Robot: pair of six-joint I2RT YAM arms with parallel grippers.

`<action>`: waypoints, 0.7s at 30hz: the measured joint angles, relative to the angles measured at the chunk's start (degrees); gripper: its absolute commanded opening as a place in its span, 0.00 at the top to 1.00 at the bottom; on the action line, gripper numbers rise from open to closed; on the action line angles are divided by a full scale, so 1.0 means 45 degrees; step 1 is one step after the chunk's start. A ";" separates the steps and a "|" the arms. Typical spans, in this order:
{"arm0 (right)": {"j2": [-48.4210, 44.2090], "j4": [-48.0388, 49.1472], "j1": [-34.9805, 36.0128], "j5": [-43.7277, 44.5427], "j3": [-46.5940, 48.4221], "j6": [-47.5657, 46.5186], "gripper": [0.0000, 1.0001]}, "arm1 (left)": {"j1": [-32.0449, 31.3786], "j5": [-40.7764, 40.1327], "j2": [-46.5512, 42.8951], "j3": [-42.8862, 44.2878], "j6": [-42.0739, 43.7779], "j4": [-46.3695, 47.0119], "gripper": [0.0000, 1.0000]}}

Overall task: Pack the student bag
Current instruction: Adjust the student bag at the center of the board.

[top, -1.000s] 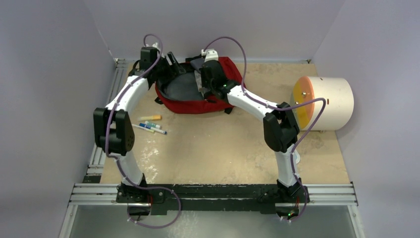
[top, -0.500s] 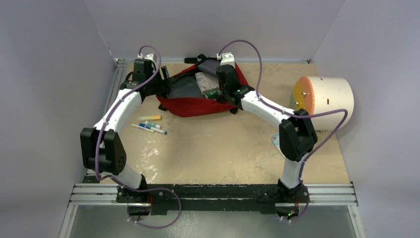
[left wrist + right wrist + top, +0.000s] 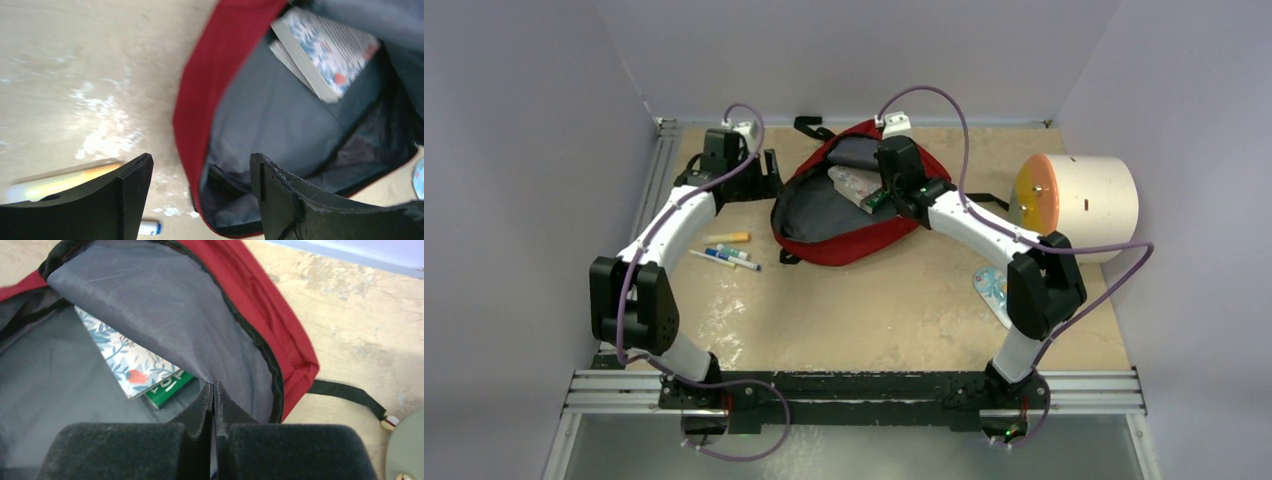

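The student bag point(image 3: 854, 235) is a dark-red backpack with grey lining, lying open at the back middle of the table. A floral book point(image 3: 125, 357) and a green book point(image 3: 167, 386) lie inside it. My right gripper point(image 3: 879, 195) is inside the opening, shut on the edge of the bag's grey-lined top flap point(image 3: 150, 305); in the right wrist view the gripper point(image 3: 214, 386) has its jaws pressed together. My left gripper point(image 3: 770, 173) is open and empty just left of the bag. In the left wrist view the gripper point(image 3: 200, 159) hangs above the bag's red rim point(image 3: 205, 100).
A cream cylinder with an orange-yellow face point(image 3: 1079, 205) lies at the right. Several markers point(image 3: 726, 250) lie left of the bag, one yellow point(image 3: 55, 182). A pale blue flat item point(image 3: 992, 290) lies by the right arm. A black strap point(image 3: 345, 392) trails from the bag.
The right gripper has pulled the bag rightward and nearer, spreading it open. The left gripper has come off the bag's left rim and now stands apart from it, open.
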 measured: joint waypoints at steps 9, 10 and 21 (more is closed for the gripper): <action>-0.0131 0.0107 -0.0015 -0.3298 -0.0986 -0.0573 0.63 | -0.0733 0.1593 -0.0481 -0.2215 0.0024 0.0374 0.29; -0.0219 0.0112 -0.0015 -0.3774 -0.1127 -0.0539 0.57 | -0.0729 0.1588 -0.0481 -0.2297 0.0024 0.0355 0.29; -0.1190 0.0413 -0.0772 -0.5042 -0.1792 0.1491 0.30 | -0.0714 0.1331 -0.1496 -0.3332 0.0024 0.0709 0.31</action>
